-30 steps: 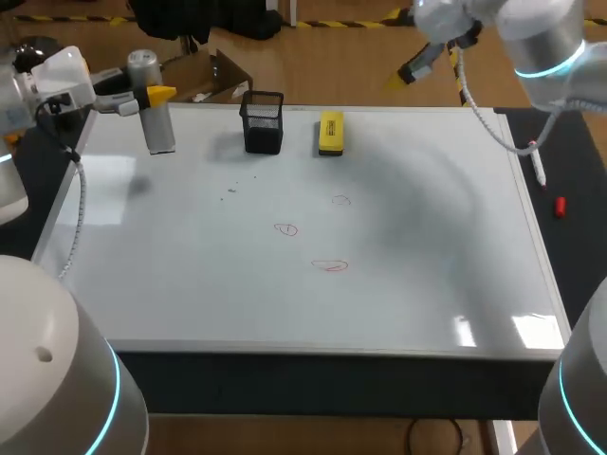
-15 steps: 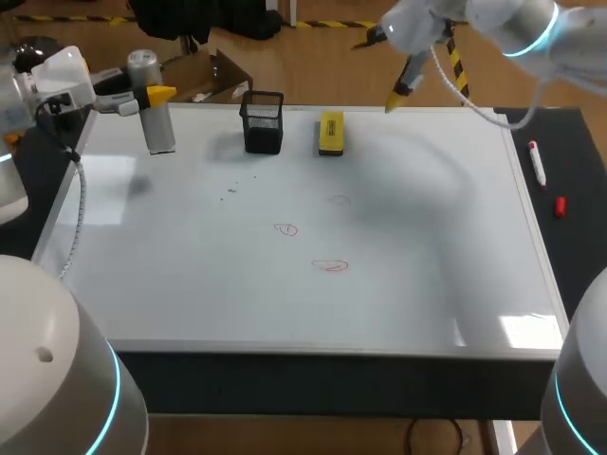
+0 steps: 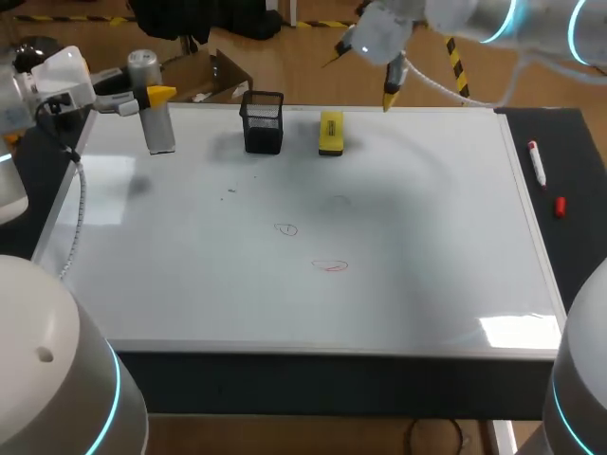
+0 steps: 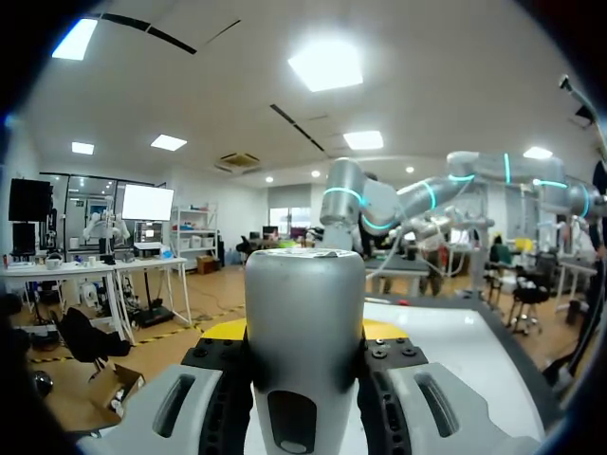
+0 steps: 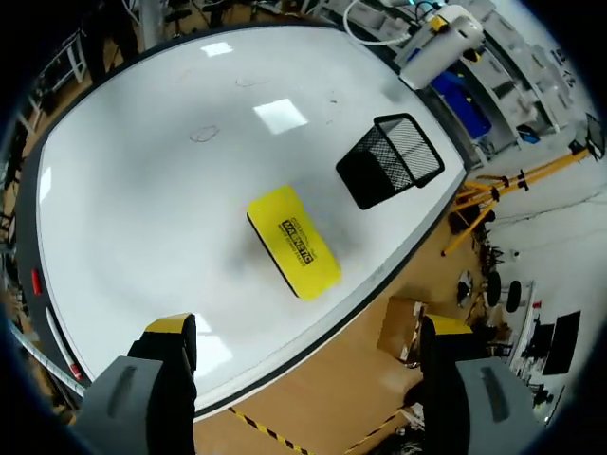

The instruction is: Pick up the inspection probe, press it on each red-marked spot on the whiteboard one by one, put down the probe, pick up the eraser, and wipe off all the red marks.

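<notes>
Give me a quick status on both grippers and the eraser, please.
Left gripper shut on probe, far-left of whiteboard. Right gripper open over far edge, eraser ahead. Red marks unwiped. Mesh cup beside eraser, apart from it.

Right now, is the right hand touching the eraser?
Apart: right wrist view shows the eraser on the whiteboard, well ahead of the open right hand.

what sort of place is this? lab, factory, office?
Probably a robotics lab test bench: a left arm and a right arm flank a whiteboard laid flat as the tabletop, with red marks, a yellow eraser and a mesh cup on it.
</notes>
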You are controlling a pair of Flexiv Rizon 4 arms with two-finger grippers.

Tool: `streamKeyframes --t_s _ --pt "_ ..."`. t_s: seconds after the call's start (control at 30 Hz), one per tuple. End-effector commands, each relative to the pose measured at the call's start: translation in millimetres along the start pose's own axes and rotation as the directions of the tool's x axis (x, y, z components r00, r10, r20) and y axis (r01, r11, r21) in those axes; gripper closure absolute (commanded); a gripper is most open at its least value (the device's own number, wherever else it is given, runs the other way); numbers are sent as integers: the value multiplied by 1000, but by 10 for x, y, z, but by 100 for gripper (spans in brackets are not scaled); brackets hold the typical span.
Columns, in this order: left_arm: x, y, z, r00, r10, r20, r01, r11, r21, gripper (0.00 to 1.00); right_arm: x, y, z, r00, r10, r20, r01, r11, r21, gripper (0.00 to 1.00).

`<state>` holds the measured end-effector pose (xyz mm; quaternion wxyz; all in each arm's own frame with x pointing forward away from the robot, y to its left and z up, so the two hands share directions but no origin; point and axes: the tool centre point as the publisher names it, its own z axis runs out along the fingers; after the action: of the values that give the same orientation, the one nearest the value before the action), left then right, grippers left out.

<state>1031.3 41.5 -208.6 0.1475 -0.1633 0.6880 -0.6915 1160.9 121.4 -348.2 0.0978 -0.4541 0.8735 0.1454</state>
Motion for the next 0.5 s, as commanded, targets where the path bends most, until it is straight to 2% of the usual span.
streamKeyframes --t_s 0.03,0.27,0.37,0.5 --pt "8 -5 2 1000 2 3 -2 1000 2 100 -83 135 58 799 -445 -404 554 805 210 0" --pt "8 -5 2 1000 2 3 -2 1000 2 100 -45 271 162 734 -573 -365 657 735 169 0" --pt "8 -5 2 1000 2 3 -2 1000 2 100 35 297 165 723 -595 -350 670 729 144 0" --pt "8 -5 2 1000 2 3 -2 1000 2 100 107 324 119 739 -594 -319 652 749 117 0"
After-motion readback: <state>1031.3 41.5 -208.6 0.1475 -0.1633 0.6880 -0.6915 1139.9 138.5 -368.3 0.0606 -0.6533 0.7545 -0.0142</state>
